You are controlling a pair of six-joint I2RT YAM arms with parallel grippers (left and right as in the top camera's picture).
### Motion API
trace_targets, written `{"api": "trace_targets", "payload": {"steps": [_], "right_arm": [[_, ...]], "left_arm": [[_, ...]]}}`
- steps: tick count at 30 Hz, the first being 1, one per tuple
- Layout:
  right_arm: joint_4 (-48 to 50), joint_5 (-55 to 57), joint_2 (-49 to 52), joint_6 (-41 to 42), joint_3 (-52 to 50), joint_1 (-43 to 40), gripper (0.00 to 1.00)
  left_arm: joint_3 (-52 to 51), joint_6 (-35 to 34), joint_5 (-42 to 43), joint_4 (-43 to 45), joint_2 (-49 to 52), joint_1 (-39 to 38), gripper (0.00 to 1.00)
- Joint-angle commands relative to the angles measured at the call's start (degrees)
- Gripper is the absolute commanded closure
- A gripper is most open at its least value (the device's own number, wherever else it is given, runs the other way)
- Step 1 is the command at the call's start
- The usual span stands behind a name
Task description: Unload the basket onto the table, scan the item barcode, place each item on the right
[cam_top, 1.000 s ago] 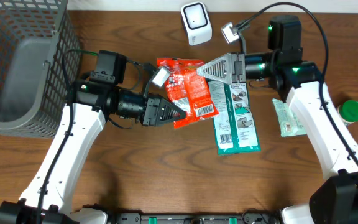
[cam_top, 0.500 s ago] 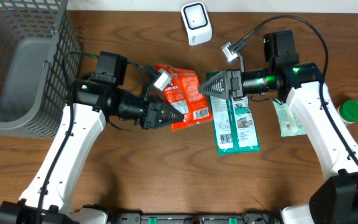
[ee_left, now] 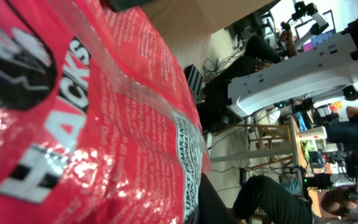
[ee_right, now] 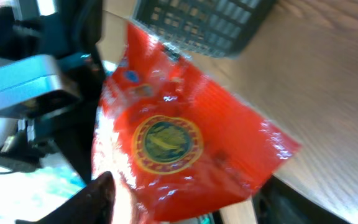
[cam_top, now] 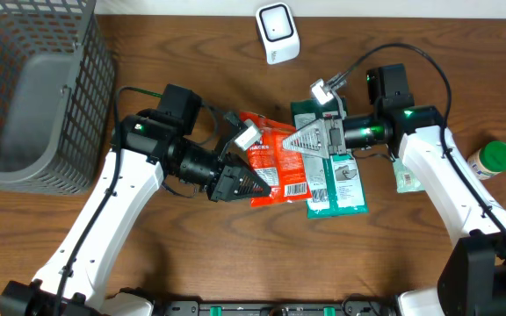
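Right now the left gripper [cam_top: 255,185] is clenched on the near-left edge of the red snack bag [cam_top: 275,154], holding it over the middle of the table [cam_top: 235,254], where it partly overlaps the green packet [cam_top: 334,180] lying flat just to its right. The right gripper [cam_top: 293,144] has its tip at the bag's opposite edge. From its wrist camera the crinkled red film [ee_right: 185,149] fills the space between and ahead of two dark fingers [ee_right: 95,199], but I cannot tell whether those fingers have closed on it or merely bracket it. The white barcode patch [cam_top: 296,179] sits at the bag's lower right corner, facing up toward the ceiling, while the scanner [cam_top: 277,32] stands well apart at the far edge of the table. To my eye this looks like a two-handed regrasp ahead of presenting the code. To do it well, the right fingers should pinch the film away from the barcode so nothing covers the bars. The two arms should then draw the bag gently taut, since wrinkles and glare on this shiny foil could spoil a read. Only then should the patch be tilted squarely toward the scanner's window, without dragging the green packet along
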Motion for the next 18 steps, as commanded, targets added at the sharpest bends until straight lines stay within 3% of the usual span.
{"api": "trace_targets", "payload": {"steps": [1, 4, 11, 18], "right_arm": [[0.13, -8.74, -1.2, -5.16, -0.68, -0.61, 0.39], [0.92, -9.38, -1.2, -5.51, -0.68, -0.61, 0.44], [2.43, -10.82, -1.2, -5.49, -0.83, -0.13, 0.39], [3.1, -9.79, -1.2, -5.51, -0.85, 1.57, 0.4]], "left_arm": [[-0.2, 2.73, 2.36, -0.04, -0.11, -0.17, 0.89], [-0.2, 2.73, 2.23, 0.26, -0.11, -0.17, 0.9], [-0.2, 2.73, 2.25, 0.28, -0.09, -0.2, 0.9], [-0.2, 2.73, 2.25, 0.2, -0.11, -0.24, 0.89]]}}
